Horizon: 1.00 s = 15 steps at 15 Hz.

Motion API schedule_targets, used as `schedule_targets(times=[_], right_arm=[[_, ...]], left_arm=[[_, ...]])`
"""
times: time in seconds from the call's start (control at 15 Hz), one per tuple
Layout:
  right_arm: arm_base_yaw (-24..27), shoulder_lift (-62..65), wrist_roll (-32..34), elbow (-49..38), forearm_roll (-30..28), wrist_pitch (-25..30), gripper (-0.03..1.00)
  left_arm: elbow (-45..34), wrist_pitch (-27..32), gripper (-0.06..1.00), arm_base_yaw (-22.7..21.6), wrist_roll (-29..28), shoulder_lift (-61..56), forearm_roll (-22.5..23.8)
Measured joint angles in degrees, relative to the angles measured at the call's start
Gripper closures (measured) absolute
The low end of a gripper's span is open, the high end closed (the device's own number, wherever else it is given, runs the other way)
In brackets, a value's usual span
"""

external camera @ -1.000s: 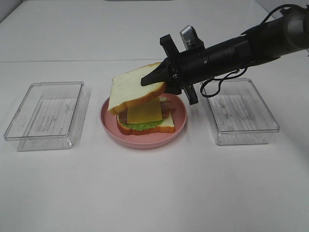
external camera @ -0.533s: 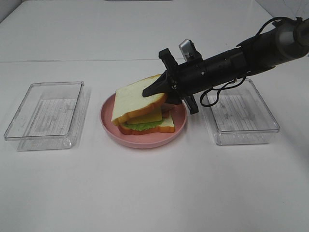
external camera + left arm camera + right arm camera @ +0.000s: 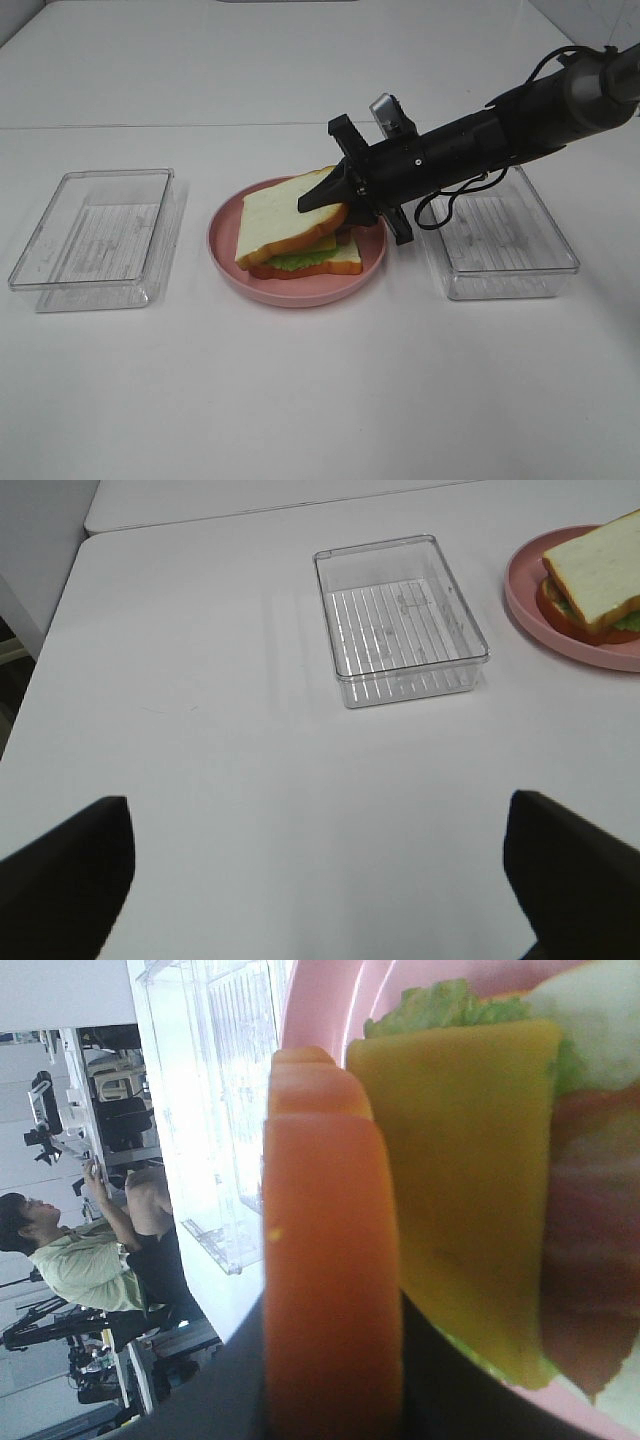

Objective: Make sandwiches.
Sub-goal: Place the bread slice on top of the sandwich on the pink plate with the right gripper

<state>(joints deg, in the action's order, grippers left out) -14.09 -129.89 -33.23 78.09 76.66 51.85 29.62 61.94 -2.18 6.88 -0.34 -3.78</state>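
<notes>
Bench (image 3: 320,400): we see it white, both clear trays unmoved.
Sandwich (image 3: 300,258): on the pink plate (image 3: 225,262).
Top slice (image 3: 285,212): lower than a second ago, nearly on the stack.
Right hand (image 3: 312,200): we see it clamped on the top slice.
Left hand (image 3: 320,880): spread wide, holding nothing.

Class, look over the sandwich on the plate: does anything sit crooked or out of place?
Yes. The top bread slice lies tilted, not flat: its right edge is lifted, pinched in the right gripper, while its left edge droops toward the bottom slice on the pink plate.
</notes>
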Motion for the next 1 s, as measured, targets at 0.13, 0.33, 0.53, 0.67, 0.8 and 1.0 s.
schedule_targets(times=[0.13, 0.33, 0.53, 0.67, 0.8, 1.0], right_arm=[[0.29, 0.00, 0.00, 0.00, -0.23, -0.06, 0.73], [0.29, 0.00, 0.23, 0.00, -1.32, -0.11, 0.73], [0.29, 0.00, 0.40, 0.00, -1.55, -0.40, 0.73], [0.29, 0.00, 0.40, 0.00, -1.55, -0.52, 0.73], [0.29, 0.46, 0.40, 0.00, -1.89, -1.09, 0.66], [0.40, 1.43, 0.40, 0.00, -2.58, -1.66, 0.49]], left_arm=[[0.00, 0.00, 0.03, 0.00, 0.00, 0.00, 0.00], [0.00, 0.00, 0.03, 0.00, 0.00, 0.00, 0.00], [0.00, 0.00, 0.03, 0.00, 0.00, 0.00, 0.00], [0.00, 0.00, 0.03, 0.00, 0.00, 0.00, 0.00], [0.00, 0.00, 0.03, 0.00, 0.00, 0.00, 0.00], [0.00, 0.00, 0.03, 0.00, 0.00, 0.00, 0.00]])
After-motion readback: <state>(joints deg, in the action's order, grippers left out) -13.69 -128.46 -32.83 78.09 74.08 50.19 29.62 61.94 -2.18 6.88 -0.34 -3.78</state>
